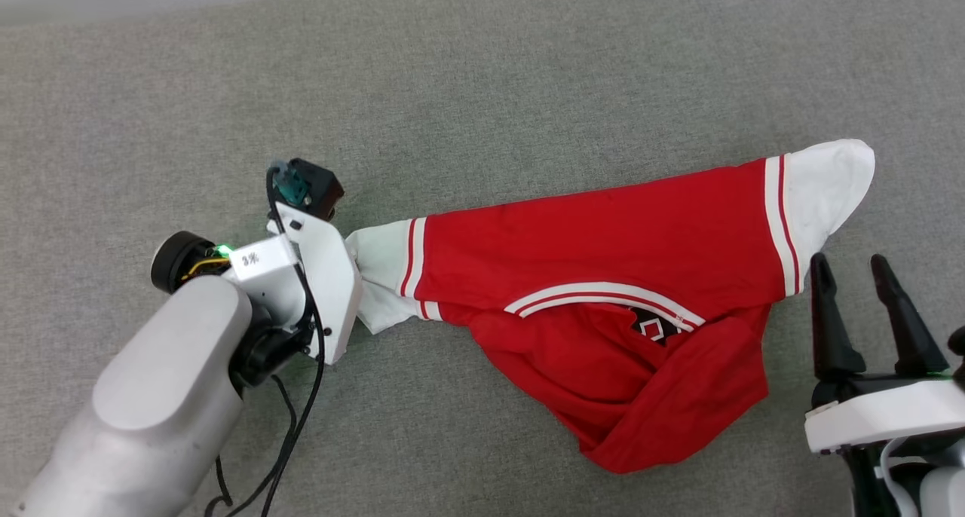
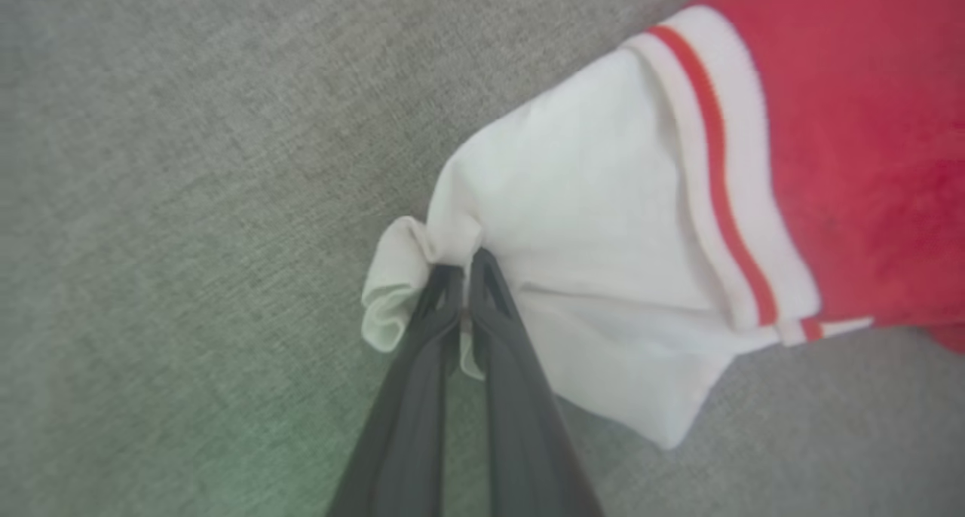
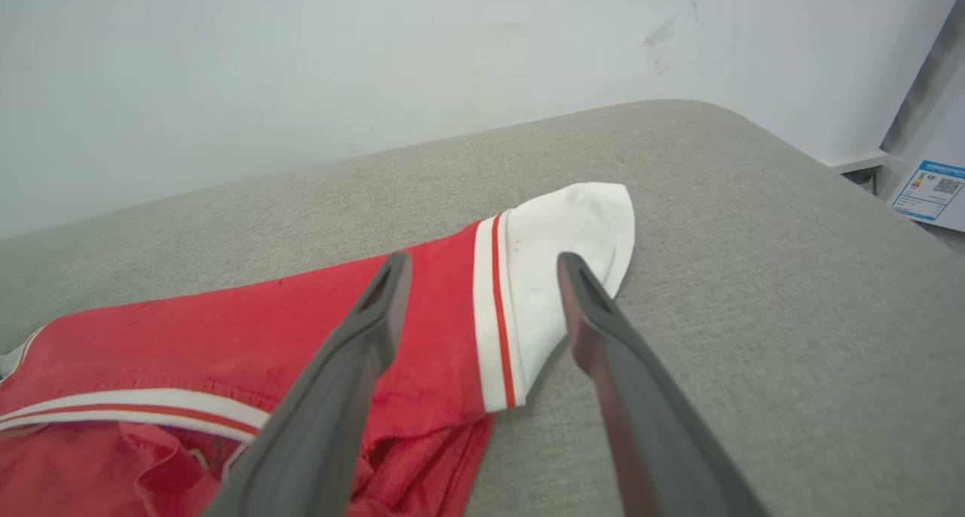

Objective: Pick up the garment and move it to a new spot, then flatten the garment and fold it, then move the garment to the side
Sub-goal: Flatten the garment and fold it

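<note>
The garment (image 1: 603,253), a red jersey-style T-shirt with white sleeves, is pictured lying crumpled across the middle of the grey upholstered surface (image 1: 482,87), well short of the far edge, where a pale wall (image 3: 301,65) is met. One white sleeve (image 2: 588,223) is pinched at its cuff by the left tool (image 2: 461,272), whose two dark fingers are pressed together on a bunched fold of cloth. The grip appears to be taken there so that the shirt can be drawn out by its end. The other white sleeve (image 1: 825,185) is pointed toward the surface's far right corner. The right tool (image 1: 850,261) is held just beside it with fingers spread wide and nothing between them, apparently poised for the matching grasp. The shoulder line is stretched fairly straight between the two sleeves, while the body is heaped and twisted toward the near side, with the black lettering (image 1: 652,327) partly buried. Flattening and folding are judged not yet done.
</note>
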